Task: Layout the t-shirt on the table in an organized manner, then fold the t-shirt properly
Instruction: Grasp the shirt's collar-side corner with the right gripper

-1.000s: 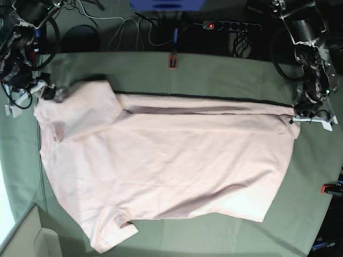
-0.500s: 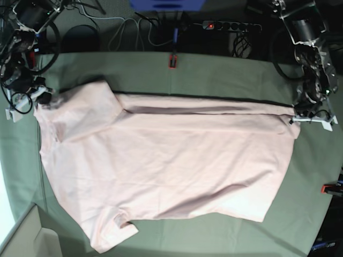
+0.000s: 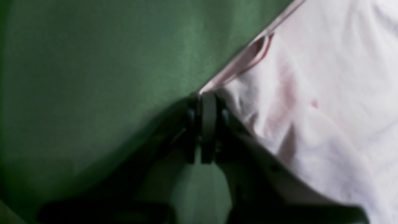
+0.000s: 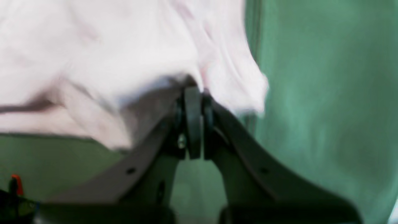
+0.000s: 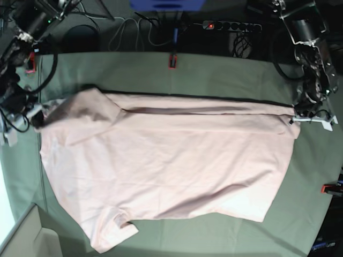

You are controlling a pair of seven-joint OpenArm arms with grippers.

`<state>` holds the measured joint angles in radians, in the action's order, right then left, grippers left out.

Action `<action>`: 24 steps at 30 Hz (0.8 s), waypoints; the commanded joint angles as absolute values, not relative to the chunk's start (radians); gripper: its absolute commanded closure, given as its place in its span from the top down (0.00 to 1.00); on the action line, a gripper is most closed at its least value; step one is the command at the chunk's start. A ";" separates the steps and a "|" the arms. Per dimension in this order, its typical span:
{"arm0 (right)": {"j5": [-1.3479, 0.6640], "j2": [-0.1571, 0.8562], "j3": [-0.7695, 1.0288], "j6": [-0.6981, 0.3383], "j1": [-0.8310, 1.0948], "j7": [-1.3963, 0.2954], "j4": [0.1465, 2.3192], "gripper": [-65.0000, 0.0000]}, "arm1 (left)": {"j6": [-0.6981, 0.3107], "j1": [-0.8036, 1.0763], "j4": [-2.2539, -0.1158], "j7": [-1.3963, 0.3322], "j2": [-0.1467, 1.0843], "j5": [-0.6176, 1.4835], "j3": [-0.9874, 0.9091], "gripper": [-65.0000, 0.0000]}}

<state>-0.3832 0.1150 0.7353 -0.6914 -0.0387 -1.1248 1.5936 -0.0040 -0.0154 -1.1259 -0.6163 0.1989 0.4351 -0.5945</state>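
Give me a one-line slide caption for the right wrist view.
Right claw shut on the edge of the pink t-shirt, above the green table.

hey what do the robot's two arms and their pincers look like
Both are dark metal with black cables looped around them. The left pincer has black fingers angled into a V, with small screw holes. The right pincer matches it. White brackets sit near both pincers in the base view.

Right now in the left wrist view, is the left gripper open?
No, the left gripper is shut, its fingers pressed together on the t-shirt edge.
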 commanded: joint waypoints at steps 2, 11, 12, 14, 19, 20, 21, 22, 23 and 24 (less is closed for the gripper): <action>-0.398 0.120 0.694 -0.698 -0.093 -1.101 1.607 0.00 | -0.005 -0.028 -1.141 -0.616 0.209 0.435 -0.598 0.00; -0.398 0.116 0.628 -0.698 -0.252 -1.104 1.446 0.03 | -0.005 -0.027 -1.141 -0.616 0.209 0.437 -0.598 0.00; -0.398 0.128 0.622 -0.698 -0.255 -1.106 1.440 0.08 | -0.005 -0.027 -1.141 -0.616 0.209 0.437 -0.598 0.00; -0.398 0.157 0.608 -0.698 -0.252 -1.106 1.428 0.24 | -0.005 -0.027 -1.141 -0.616 0.209 0.438 -0.598 0.00; -0.400 0.200 0.613 -0.698 -0.216 -1.106 1.425 0.61 | -0.005 -0.027 -1.141 -0.616 0.209 0.440 -0.598 0.00; -0.400 0.216 0.618 -0.698 -0.202 -1.106 1.426 0.64 | -0.005 -0.027 -1.141 -0.616 0.209 0.440 -0.598 0.00; -0.400 0.225 0.627 -0.698 -0.189 -1.106 1.422 0.66 | -0.005 -0.028 -1.141 -0.616 0.209 0.440 -0.598 0.00; -0.400 0.226 0.641 -0.698 -0.177 -1.106 1.420 0.67 | -0.005 -0.028 -1.141 -0.616 0.209 0.440 -0.598 0.00; -0.400 0.226 0.661 -0.698 -0.162 -1.106 1.422 0.67 | -0.005 -0.028 -1.141 -0.616 0.209 0.440 -0.598 0.00; -0.400 0.226 0.684 -0.698 -0.143 -1.106 1.426 0.67 | -0.005 -0.028 -1.141 -0.616 0.209 0.440 -0.598 0.00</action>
<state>-0.3809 0.2066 0.6827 -0.6918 -0.1295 -1.1202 1.4075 -0.0036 -0.0174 -1.1267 -0.6197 0.1986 0.4355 -0.5945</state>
